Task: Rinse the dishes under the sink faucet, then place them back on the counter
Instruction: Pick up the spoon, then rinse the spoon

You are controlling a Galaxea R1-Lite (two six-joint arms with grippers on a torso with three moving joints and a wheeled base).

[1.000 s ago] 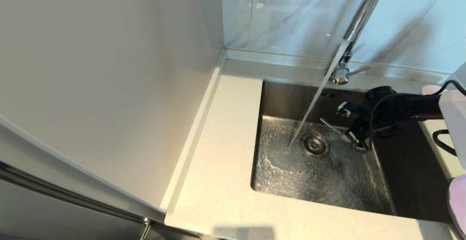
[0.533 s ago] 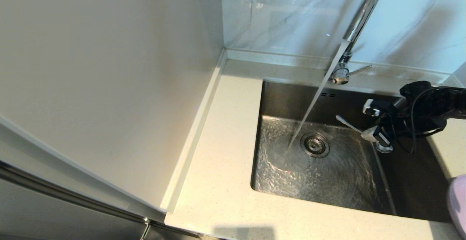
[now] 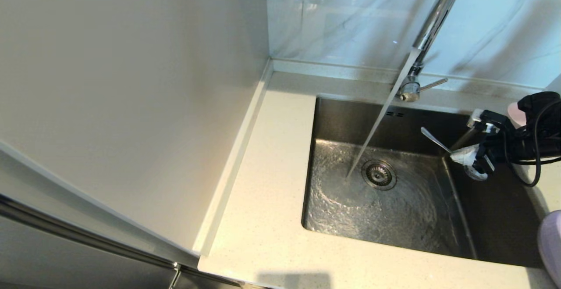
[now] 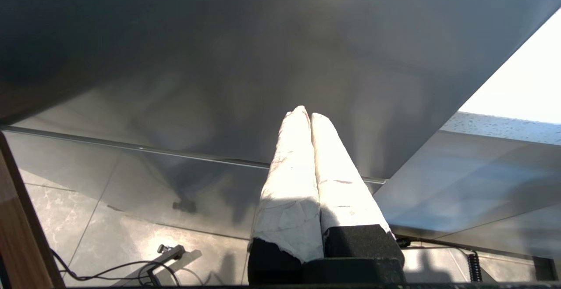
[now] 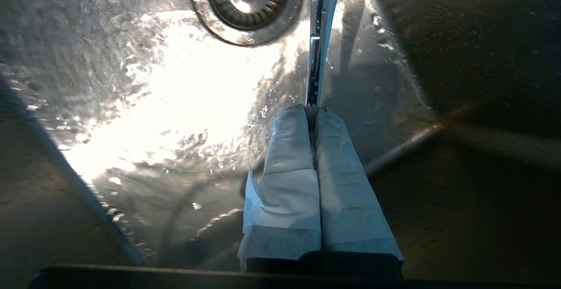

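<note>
Over the right side of the steel sink [image 3: 333,118], my right gripper [image 3: 456,154] is shut on the silver spoon [image 3: 431,138] near its bowl end, and the handle points toward the faucet [image 3: 434,17]. Water runs from the faucet and lands just left of the drain [image 3: 379,174]; the spoon is to the right of the stream. In the right wrist view the spoon [image 5: 319,39] sticks out from the gripper [image 5: 311,110] above the wet sink floor. A pink bowl [image 3: 515,110] peeks out behind the right arm. The lilac plate [image 3: 551,245] shows at the right edge.
The cream counter [image 3: 263,183] wraps the sink, with a tall pale panel on its left and the marble wall behind. The faucet lever [image 3: 434,83] points right. My left gripper [image 4: 305,114] is parked, shut, low in front of a grey cabinet face.
My right gripper has carried the spoon rightward and a little up, away from the drain and the water stream toward the sink's right wall. The water keeps running.
</note>
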